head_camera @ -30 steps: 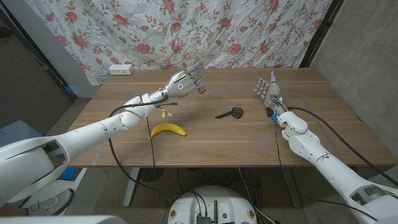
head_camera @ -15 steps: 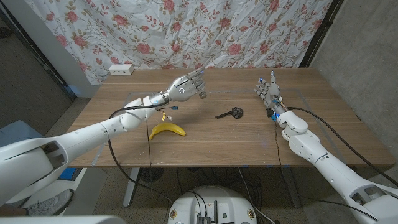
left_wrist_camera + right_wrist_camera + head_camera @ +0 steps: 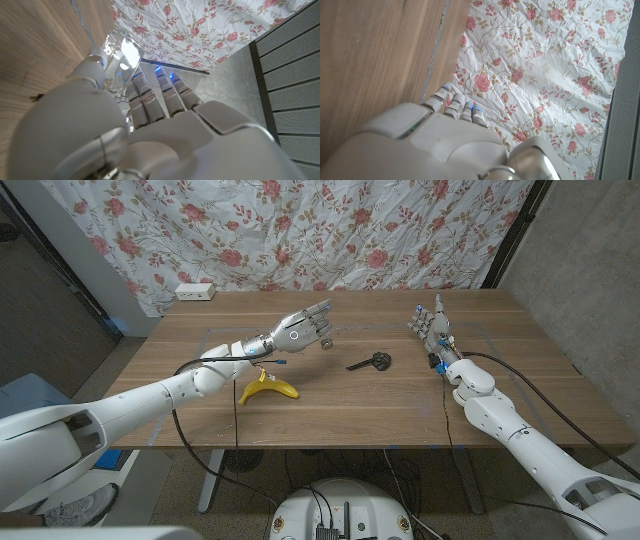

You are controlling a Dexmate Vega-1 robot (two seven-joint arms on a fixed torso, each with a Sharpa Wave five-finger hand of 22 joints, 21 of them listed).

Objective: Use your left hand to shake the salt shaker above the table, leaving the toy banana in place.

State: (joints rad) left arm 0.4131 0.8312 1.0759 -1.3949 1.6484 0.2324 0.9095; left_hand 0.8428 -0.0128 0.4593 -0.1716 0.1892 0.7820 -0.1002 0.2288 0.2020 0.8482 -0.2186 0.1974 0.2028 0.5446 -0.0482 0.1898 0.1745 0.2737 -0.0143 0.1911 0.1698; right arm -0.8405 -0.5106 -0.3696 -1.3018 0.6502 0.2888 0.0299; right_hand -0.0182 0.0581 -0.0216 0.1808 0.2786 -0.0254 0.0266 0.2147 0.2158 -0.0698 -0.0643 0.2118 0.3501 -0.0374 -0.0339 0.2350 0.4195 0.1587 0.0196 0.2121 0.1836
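Our left hand [image 3: 303,331] holds the shaker [image 3: 119,54] above the table [image 3: 330,402], with its clear body pinched between thumb and fingertips. We judge it is glass: light, stiff, smooth, so it may slip and break if dropped; a grip around the middle seems safest. The banana [image 3: 270,387] lies below and behind the hand. Our right hand [image 3: 432,322] waits with fingers apart, holding nothing.

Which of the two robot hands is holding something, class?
The left robot hand: it grips the glass salt shaker above the table. The right robot hand holds nothing.
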